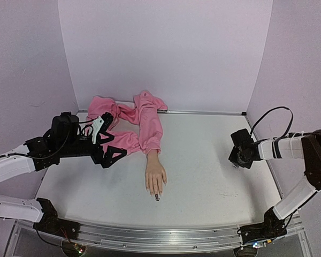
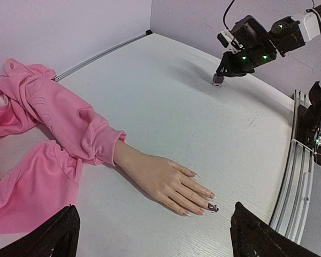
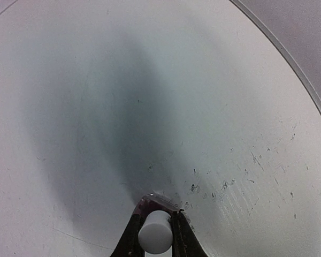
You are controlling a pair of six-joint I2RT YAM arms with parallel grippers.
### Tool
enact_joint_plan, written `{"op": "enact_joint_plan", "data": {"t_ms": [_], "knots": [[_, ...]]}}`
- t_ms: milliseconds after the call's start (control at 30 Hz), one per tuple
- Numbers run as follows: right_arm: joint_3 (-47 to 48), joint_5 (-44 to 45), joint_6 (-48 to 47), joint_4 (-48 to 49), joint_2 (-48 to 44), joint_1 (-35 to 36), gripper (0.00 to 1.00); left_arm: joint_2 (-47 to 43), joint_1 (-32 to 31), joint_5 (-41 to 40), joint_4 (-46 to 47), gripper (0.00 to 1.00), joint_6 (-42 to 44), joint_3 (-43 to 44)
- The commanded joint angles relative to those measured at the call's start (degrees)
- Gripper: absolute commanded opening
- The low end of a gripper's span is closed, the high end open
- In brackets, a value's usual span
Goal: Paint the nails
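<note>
The pale mannequin hand (image 1: 155,179) lies palm down at the middle of the white table, fingers toward the near edge, its wrist in a pink sleeve (image 1: 150,134). In the left wrist view the hand (image 2: 160,179) shows skin-toned nails and one dark painted nail (image 2: 212,207), which also shows in the top view (image 1: 157,197). My left gripper (image 1: 111,147) is open and empty, left of the hand; its jaws stand wide apart (image 2: 155,208). My right gripper (image 1: 235,163) is at the far right, shut on the white cap (image 3: 155,233) of a small dark red polish bottle (image 3: 158,202) standing on the table.
The pink garment (image 1: 139,123) is heaped at the back left, partly under my left arm. A metal rail (image 1: 160,235) runs along the near edge. Small dark smudges (image 3: 224,184) mark the table by the bottle. Walls close the back and sides.
</note>
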Motion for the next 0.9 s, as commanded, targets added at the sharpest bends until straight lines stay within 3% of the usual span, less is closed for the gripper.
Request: {"op": "enact_joint_plan", "data": {"t_ms": [0,100,233,333,367,600,867], "knots": [[-0.8,1.4,1.4,0.1,-0.4,-0.4,0.1,-1.6,-0.1,-0.8,0.3,0.99,-0.8,3.1],[-0.9,0.9,0.4,0.1,-2.4,-0.4,0.43,-2.2,0.0,-2.9,0.0,0.99,-2.0,3.1],[-1.1,-0.9,-2.9,-0.2,-9.0,-1.2,0.69,-4.6,1.5,-12.5,-0.2,0.99,-6.6,2.2],[-1.3,-2.3,-8.6,-0.3,-15.6,-1.4,0.94,-7.0,6.3,-15.2,-1.0,1.0,-10.4,1.3],[-1.4,-2.6,-11.3,-0.3,-18.0,-1.4,0.98,-8.1,8.0,-16.2,-1.2,1.0,-11.6,1.0],[-8.2,-14.0,-25.7,7.1,-37.7,-1.7,0.98,-17.9,13.3,-31.0,-0.3,1.0,-15.3,-4.5],[-18.7,-23.7,-26.4,11.8,-59.9,-1.7,0.98,-33.6,13.8,-40.7,5.9,0.99,-15.5,-16.7]]}}
